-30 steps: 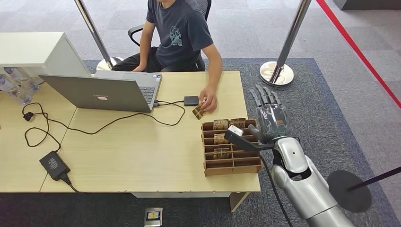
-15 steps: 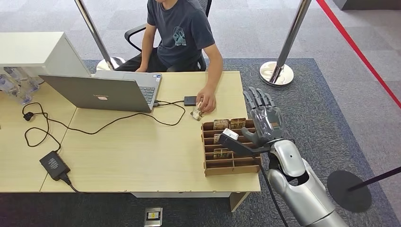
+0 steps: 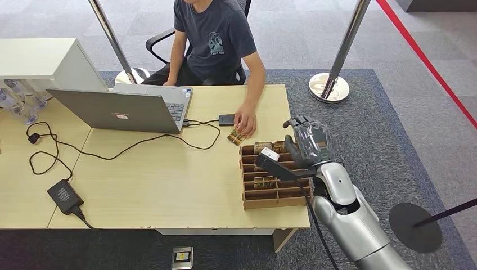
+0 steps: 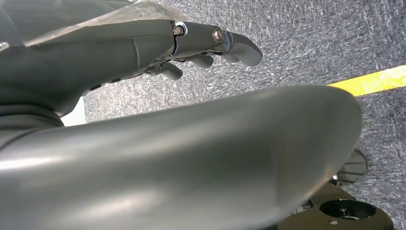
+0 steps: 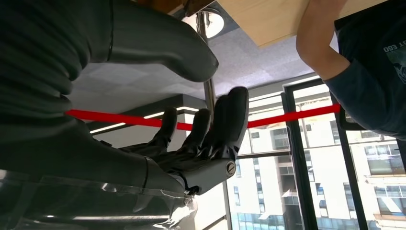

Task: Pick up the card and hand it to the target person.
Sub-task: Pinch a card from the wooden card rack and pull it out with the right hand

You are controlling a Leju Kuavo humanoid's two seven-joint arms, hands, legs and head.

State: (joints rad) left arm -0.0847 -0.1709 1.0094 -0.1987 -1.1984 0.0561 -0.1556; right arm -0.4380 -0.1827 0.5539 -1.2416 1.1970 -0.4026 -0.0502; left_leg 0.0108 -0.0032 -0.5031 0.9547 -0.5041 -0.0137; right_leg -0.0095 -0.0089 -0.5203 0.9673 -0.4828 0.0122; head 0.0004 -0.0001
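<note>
A wooden slotted card rack [image 3: 275, 197] stands at the desk's front right corner with several patterned cards [image 3: 262, 148] upright in it. My right hand [image 3: 309, 143] hovers over the rack's far right part, fingers tipped forward and apart, holding nothing. In the right wrist view that hand [image 5: 201, 139] has bent fingers, the thumb well apart from them. The seated person [image 3: 216, 39] in a dark T-shirt presses one card [image 3: 237, 135] to the desk just beyond the rack with a hand [image 3: 246, 120]. My left hand [image 4: 210, 45] hangs over carpet, holding nothing.
An open grey laptop [image 3: 121, 109], a small black box [image 3: 226, 119] on a cable and a power adapter [image 3: 64, 196] lie on the desk. A white cabinet [image 3: 39, 59] stands at the left. A stanchion base [image 3: 329, 87] stands on the carpet right of the desk.
My right hand has moved left over the rack, its fingers tipping forward. The person's hand has shifted the card slightly on the desk.
</note>
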